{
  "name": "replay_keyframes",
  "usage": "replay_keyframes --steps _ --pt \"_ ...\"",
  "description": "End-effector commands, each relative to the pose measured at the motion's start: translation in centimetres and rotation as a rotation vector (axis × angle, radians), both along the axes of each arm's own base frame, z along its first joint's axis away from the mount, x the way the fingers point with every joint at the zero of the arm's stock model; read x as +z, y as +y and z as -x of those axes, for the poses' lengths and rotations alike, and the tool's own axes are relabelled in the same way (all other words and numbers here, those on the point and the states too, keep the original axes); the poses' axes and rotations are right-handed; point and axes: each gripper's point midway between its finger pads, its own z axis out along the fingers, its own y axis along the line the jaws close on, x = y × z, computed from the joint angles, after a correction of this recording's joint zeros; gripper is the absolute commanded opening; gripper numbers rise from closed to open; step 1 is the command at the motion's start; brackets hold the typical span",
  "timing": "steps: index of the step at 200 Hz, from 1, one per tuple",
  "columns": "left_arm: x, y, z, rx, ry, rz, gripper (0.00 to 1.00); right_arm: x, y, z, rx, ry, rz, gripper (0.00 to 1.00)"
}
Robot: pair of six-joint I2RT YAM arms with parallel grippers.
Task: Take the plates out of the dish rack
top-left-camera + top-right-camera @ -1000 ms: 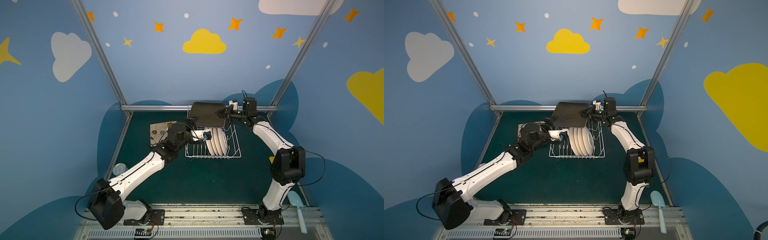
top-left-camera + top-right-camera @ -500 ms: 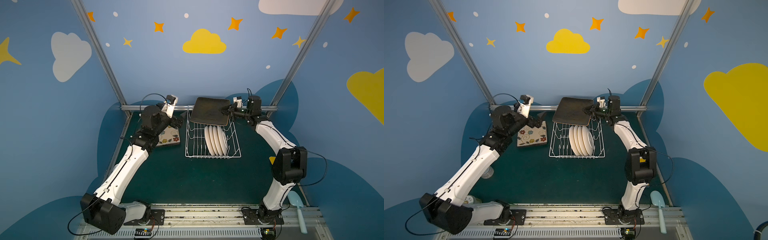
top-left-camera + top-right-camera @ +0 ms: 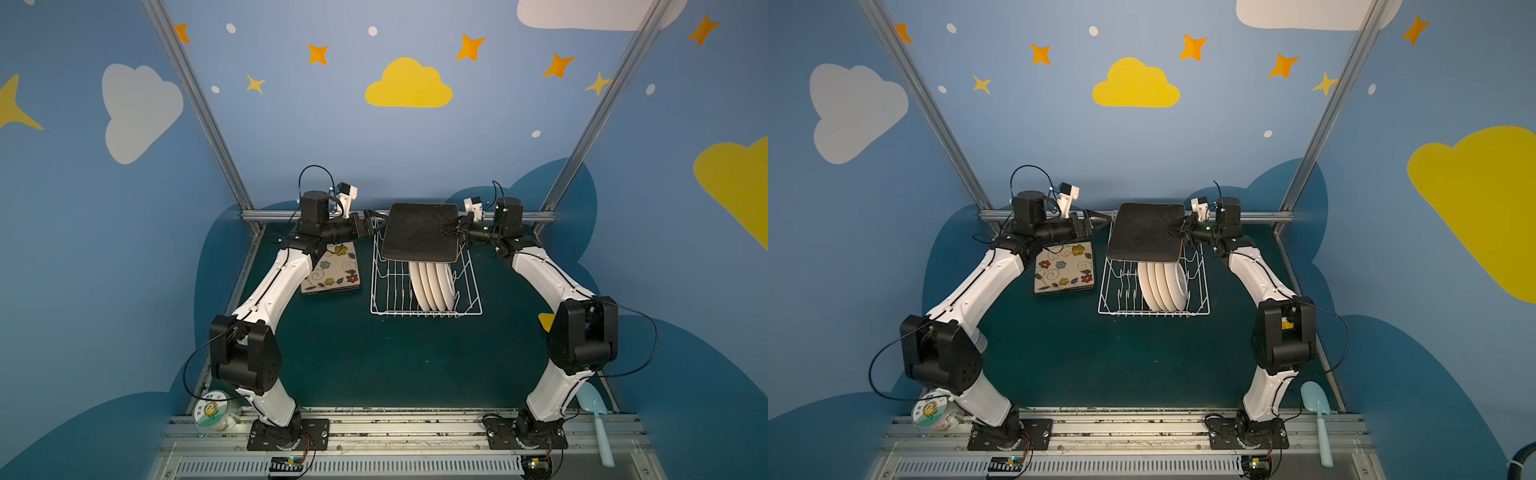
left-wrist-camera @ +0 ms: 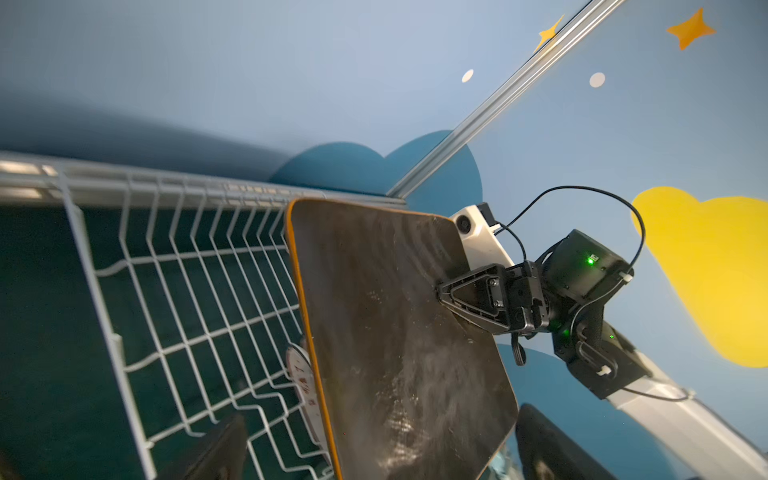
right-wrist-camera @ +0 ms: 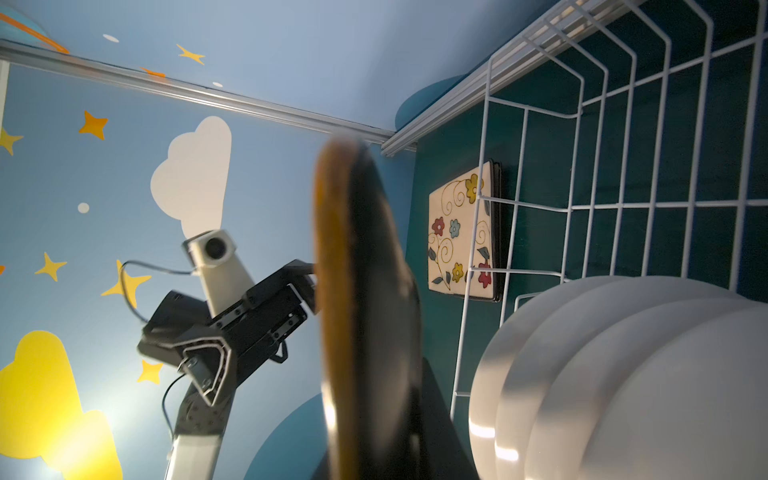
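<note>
Just beyond the left gripper (image 3: 375, 221) (jaws spread, back from the unloaded stack (image 3: 332, 270)), over the dish rack (image 3: 475, 297), a square plate (image 3: 419, 232) hangs pinched by the right gripper (image 3: 456, 227), apparently awaiting handover.

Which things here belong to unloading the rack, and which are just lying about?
Job: dish rack; round white plates standing in it; black-backed square plate held above it; flowered plates stacked beside it.
Lying about: sunflower tub; blue spatula.
</note>
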Motion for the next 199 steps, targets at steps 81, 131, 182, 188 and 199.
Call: replay_keyframes --steps 81,131,182,188,199 --pt "-0.7 -4.5 1.2 -0.277 0.201 0.219 0.80 6.9 0.5 2.7 0.102 -0.253 -0.066 0.00" --pt "-1.1 -5.3 1.6 -0.314 0.221 0.206 0.61 6.4 1.1 2.6 0.118 -0.242 -0.066 0.00" --pt "-0.8 -5.3 1.8 -0.316 0.207 0.179 0.44 5.8 1.7 2.7 0.129 -0.230 -0.063 0.00" --pt "-0.7 -5.3 1.8 -0.316 0.205 0.179 0.43 5.7 1.7 2.7 0.129 -0.227 -0.063 0.00" --pt "-0.8 -5.4 1.9 -0.316 0.205 0.179 0.38 5.7 1.9 2.6 0.130 -0.226 -0.065 0.00"
